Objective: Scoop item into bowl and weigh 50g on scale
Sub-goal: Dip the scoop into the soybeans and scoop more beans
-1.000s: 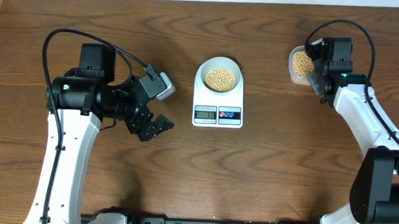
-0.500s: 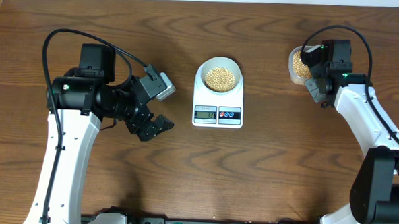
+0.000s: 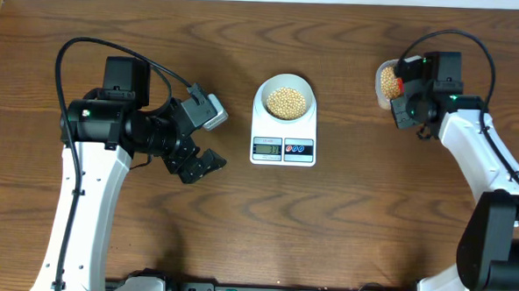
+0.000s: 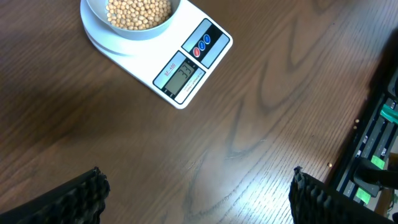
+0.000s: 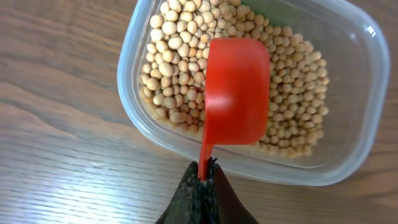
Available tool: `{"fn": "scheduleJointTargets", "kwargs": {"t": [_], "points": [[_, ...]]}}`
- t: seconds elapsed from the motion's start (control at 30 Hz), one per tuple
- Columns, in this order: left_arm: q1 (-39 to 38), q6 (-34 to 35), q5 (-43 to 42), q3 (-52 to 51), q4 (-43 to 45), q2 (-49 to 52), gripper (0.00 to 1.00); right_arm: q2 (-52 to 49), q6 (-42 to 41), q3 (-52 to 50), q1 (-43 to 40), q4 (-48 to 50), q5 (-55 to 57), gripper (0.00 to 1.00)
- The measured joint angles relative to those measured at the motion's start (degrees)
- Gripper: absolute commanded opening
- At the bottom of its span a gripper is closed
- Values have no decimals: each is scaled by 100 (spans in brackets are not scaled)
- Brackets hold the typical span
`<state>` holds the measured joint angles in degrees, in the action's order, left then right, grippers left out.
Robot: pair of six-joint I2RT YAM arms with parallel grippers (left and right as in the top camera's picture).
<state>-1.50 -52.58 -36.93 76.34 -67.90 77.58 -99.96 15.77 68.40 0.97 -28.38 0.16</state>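
white arms (image 3: 82,199), black joints (image 3: 98,121), black cables (image 3: 80,40)

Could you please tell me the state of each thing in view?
bowl, on the scale, holding beans.
scale, on, digits readable.
tub, open, partly filled with beans.
scoop, gripped by handle, over the tub.
left tool, open, empty.
right tool, shut on scoop.

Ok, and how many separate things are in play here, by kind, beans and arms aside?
Containers: 2, the bowl and the clear tub
Scales: 1, the scale
Scoops: 1, the red scoop
Total: 4
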Motion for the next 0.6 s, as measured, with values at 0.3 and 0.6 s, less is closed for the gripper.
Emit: {"fn": "scheduleJointTargets", "kwargs": {"t": [0.3, 0.6], "points": [[0, 0, 0, 0, 0, 0, 95, 0, -1296, 0, -492, 13, -1023, 1], [0, 0, 0, 0, 0, 0, 95, 0, -1971, 0, -986, 11, -2142, 1]]}}
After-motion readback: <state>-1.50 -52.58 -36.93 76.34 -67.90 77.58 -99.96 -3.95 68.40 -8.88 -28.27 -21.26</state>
